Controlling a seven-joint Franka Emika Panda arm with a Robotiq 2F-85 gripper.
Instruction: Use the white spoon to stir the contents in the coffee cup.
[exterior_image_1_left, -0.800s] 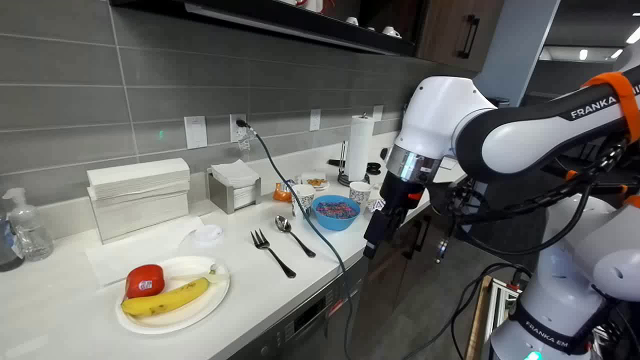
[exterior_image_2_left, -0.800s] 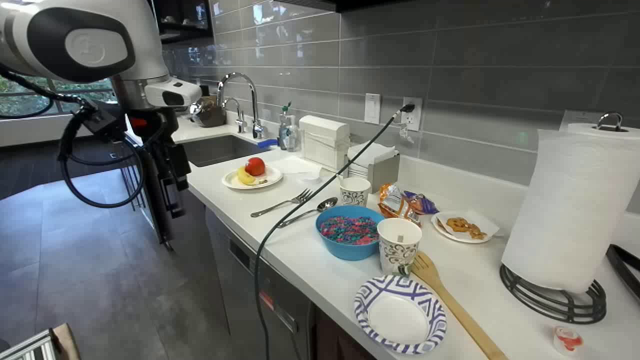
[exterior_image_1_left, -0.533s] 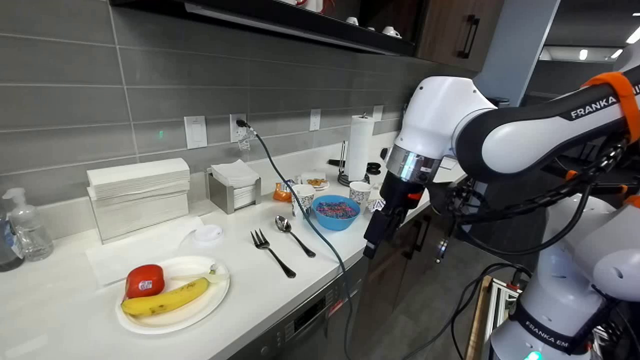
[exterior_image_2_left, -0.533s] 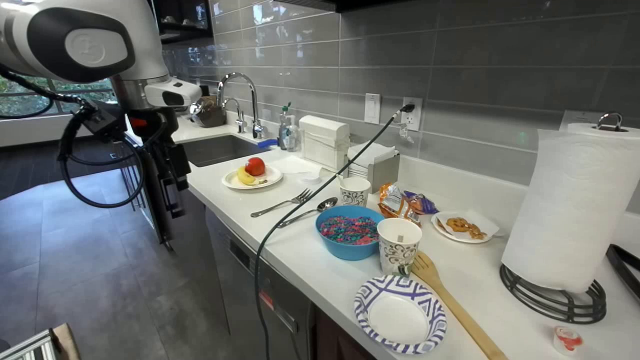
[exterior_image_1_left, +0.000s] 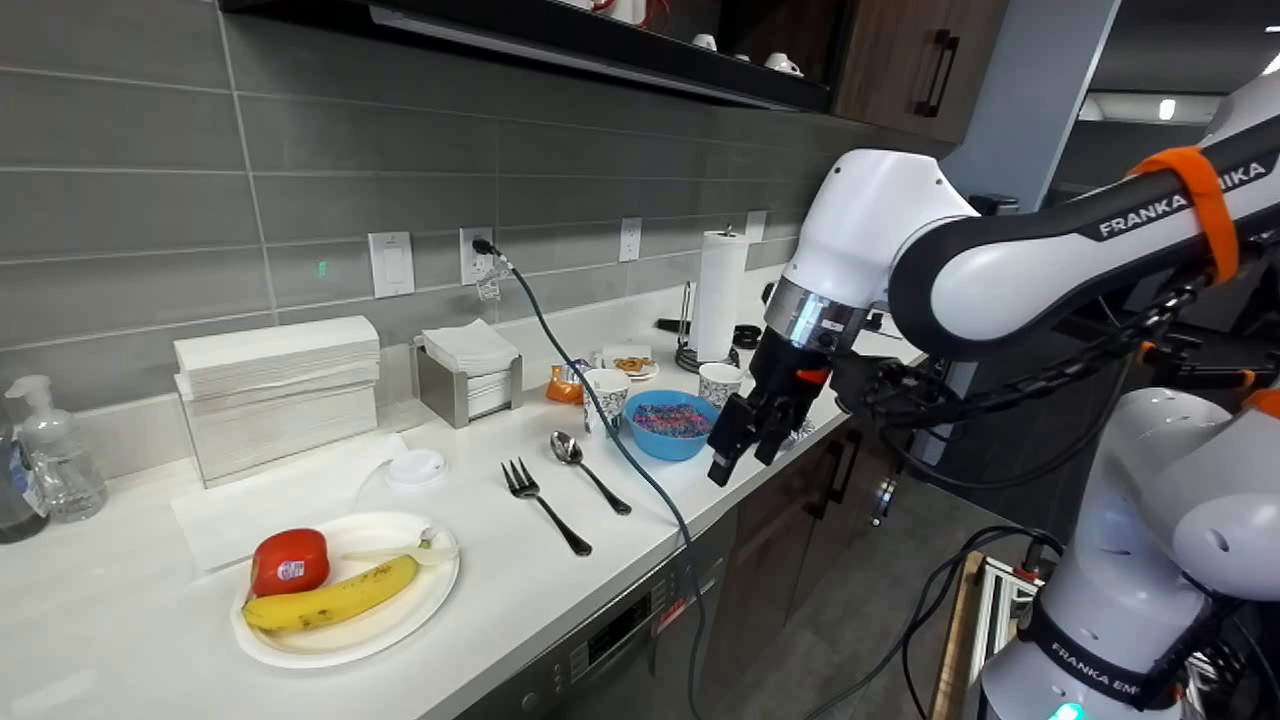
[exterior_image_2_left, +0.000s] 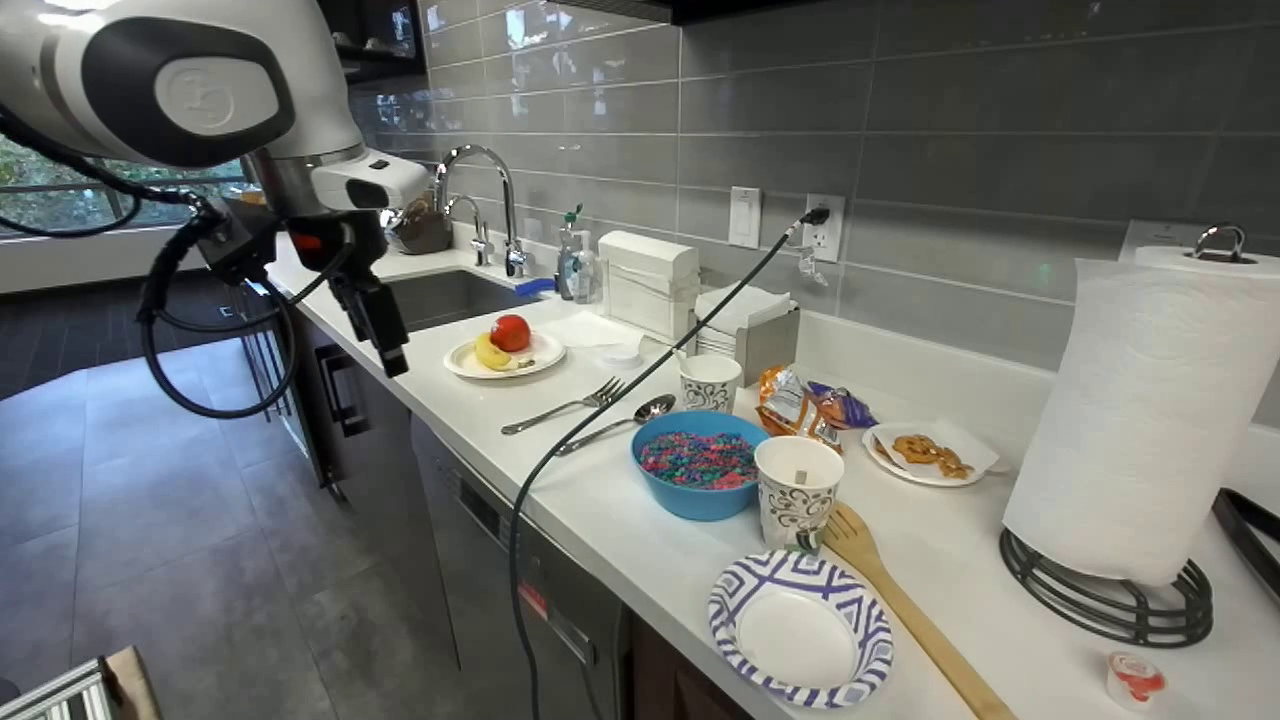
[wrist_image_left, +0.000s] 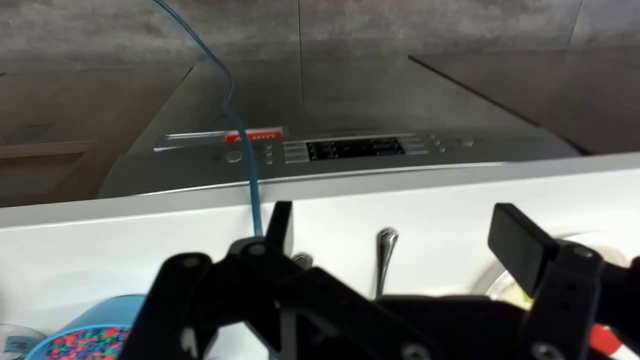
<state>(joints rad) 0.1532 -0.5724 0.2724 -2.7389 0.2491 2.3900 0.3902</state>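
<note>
White surface (exterior_image_2_left: 600, 495); my tool (wrist_image_left: 395, 227) hangs above its front edge, fingers wide apart, holding nothing. In an exterior view the blue bowl (exterior_image_2_left: 700, 508) sits between the far cup (exterior_image_2_left: 712, 392) and near cup (exterior_image_2_left: 788, 515); can't tell which is coffee. Metal spoon (exterior_image_1_left: 591, 473) lies near the bowl. Pale sliver (exterior_image_2_left: 680, 357) at the far cup's rim, too small to identify.

Smooth paper cup (exterior_image_2_left: 799, 505), shiny metal spoon (exterior_image_1_left: 568, 451), wooden fork (exterior_image_2_left: 914, 614), glossy countertop (exterior_image_1_left: 500, 590)
</note>
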